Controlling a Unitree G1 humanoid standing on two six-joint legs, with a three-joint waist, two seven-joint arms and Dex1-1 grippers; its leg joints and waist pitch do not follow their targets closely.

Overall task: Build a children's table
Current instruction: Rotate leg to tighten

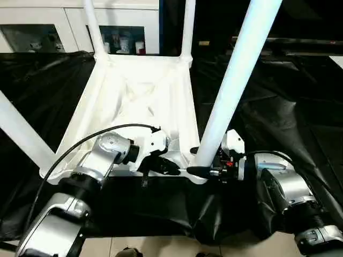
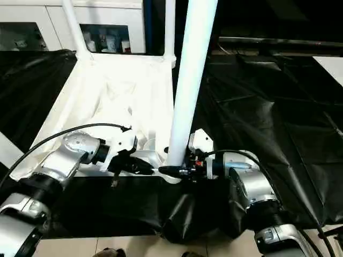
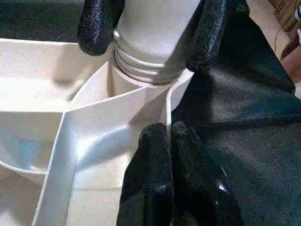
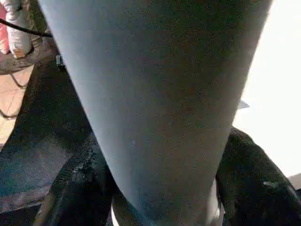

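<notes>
On the black sheet: the children's table lies upside down, ribbed X-braced underside facing up, with its near edge just in front of the two grippers.
Far-left leg: a white leg stands in the far-left corner socket and looks seated.
Near-left leg: another leg rises from the near-left corner and leans out toward the left edge of the head view; its socket joint is too washed out to judge.
Left gripper: the left gripper has its two black fingers closed on the thin rim of the tabletop beside the near-right socket.
Far-right leg: a third leg stands in the far-right corner socket.
Near-right leg: the fourth leg stands in the near-right socket; in the left wrist view, ridged rings at its foot remain exposed above the socket mouth, so I judge it is not fully home.
Right gripper: the right gripper straddles the base of this leg, one finger on each side; whether the pads actually press the tube I cannot tell.
Done: all four legs stand in their corners.
Left to do: probably driving the near-right leg down or twisting it until the rings disappear, checking the near-left leg's seating, then turning the table onto its feet.
</notes>
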